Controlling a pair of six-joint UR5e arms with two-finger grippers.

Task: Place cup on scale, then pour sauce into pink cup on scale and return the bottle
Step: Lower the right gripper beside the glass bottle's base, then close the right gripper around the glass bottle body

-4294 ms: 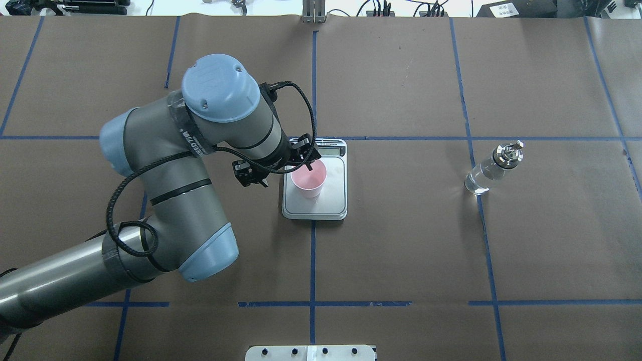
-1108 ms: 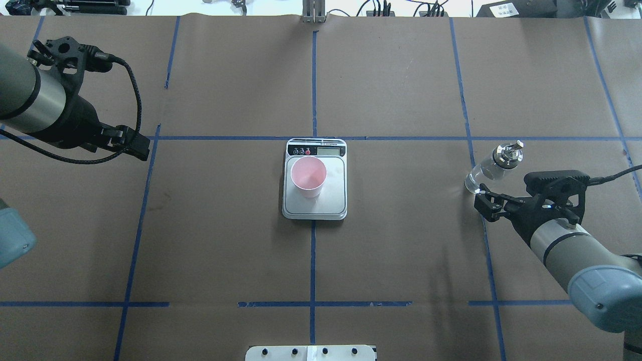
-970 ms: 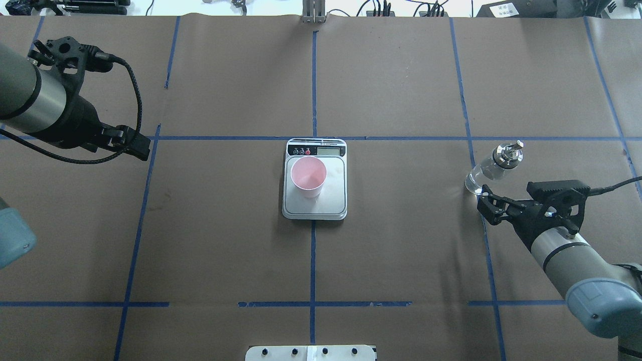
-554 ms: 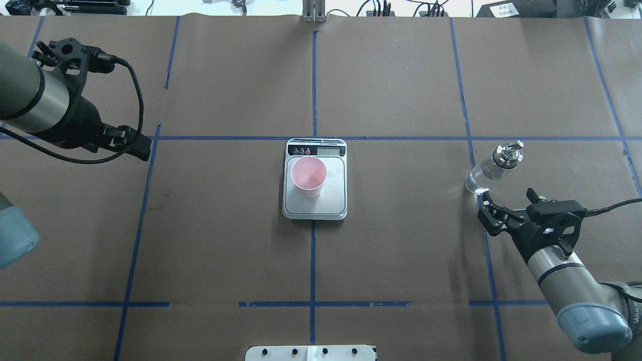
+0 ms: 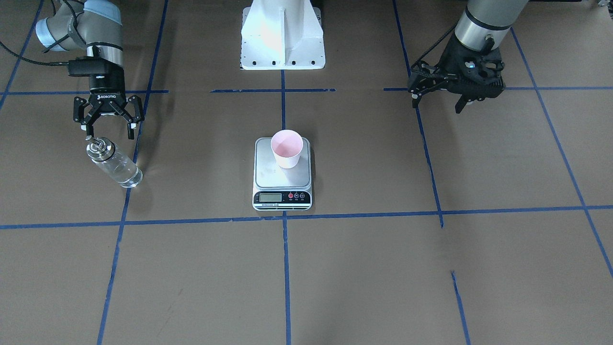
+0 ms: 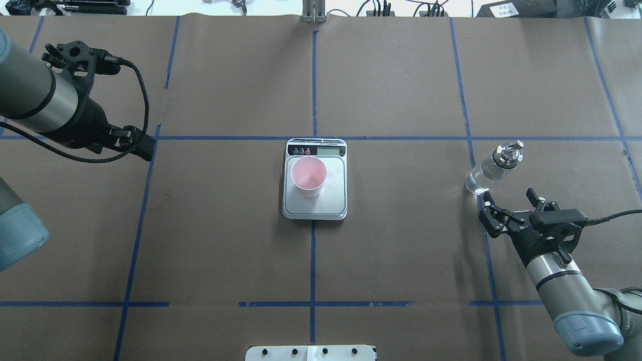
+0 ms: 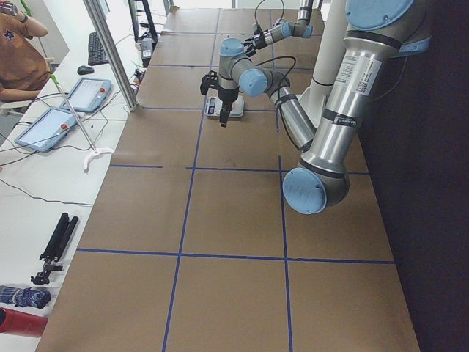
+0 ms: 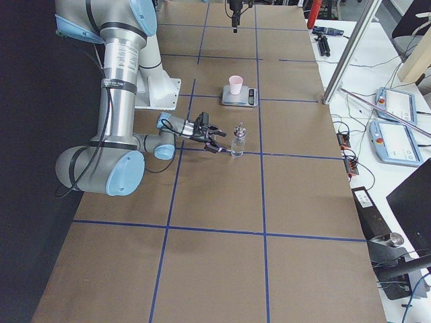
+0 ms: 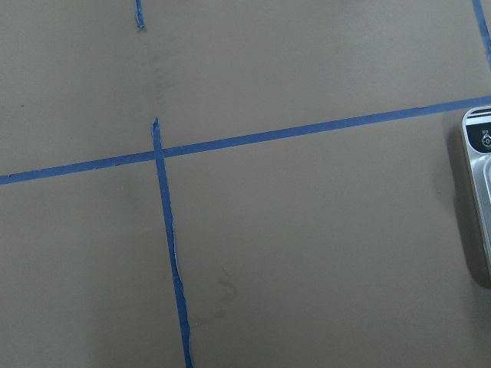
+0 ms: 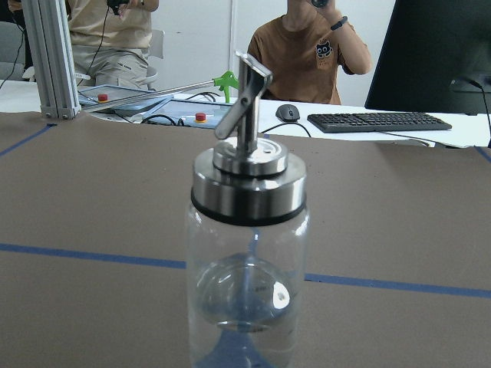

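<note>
Lettering "ROBOTIQ" marks the right pincer (image 5: 109, 128), spread wide, empty, just beside the bottle (image 5: 115, 165); left pincer (image 5: 437, 100) likewise spread.

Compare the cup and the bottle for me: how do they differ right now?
The cup stands on the scale; the bottle stands on the brown paper. The cup is opaque pink and open-topped; the bottle is clear glass under a silver pourer cap. Both are upright and ungripped.
</note>
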